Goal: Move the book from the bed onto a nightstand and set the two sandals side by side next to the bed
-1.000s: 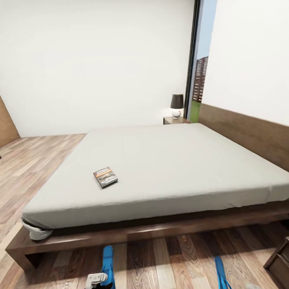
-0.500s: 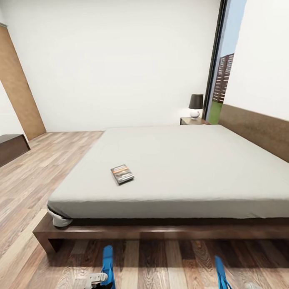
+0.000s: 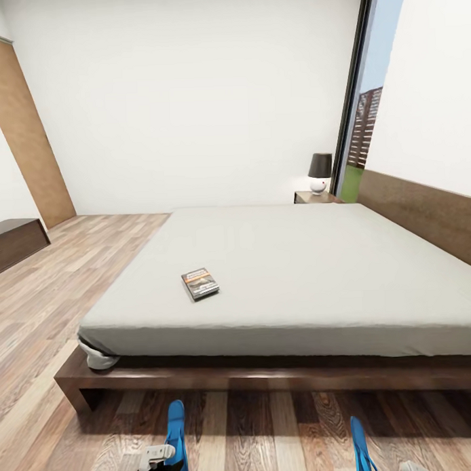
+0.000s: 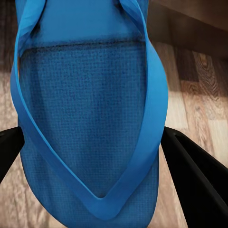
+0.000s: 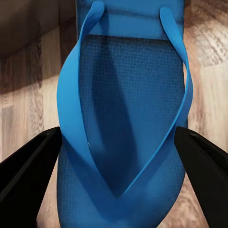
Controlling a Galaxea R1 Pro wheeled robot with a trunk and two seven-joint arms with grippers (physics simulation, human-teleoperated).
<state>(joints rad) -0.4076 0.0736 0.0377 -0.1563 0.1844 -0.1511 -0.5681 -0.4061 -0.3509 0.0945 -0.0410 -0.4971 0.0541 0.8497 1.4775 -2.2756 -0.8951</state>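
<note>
While the head view has settled since a second ago, each pincer [image 4: 95, 142] [image 5: 118, 142] clamps one bright blue flip-flop sandal [image 4: 90, 109] [image 5: 126, 118] beside the dark-framed bed [image 3: 267, 377], ready for setting down.

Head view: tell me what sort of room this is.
A bedroom, most likely: a large low bed fills most of it, with a nightstand carrying a lamp beside the headboard.

bright, even daylight across the room, strongest by the tall window [image 3: 359, 109]. soft dark shadow under the bed [image 3: 267, 370] frame on the floor [image 3: 54, 296]. wide-angle stretch at the head view's edges. wrist views slightly soft up close, no glare.
</note>
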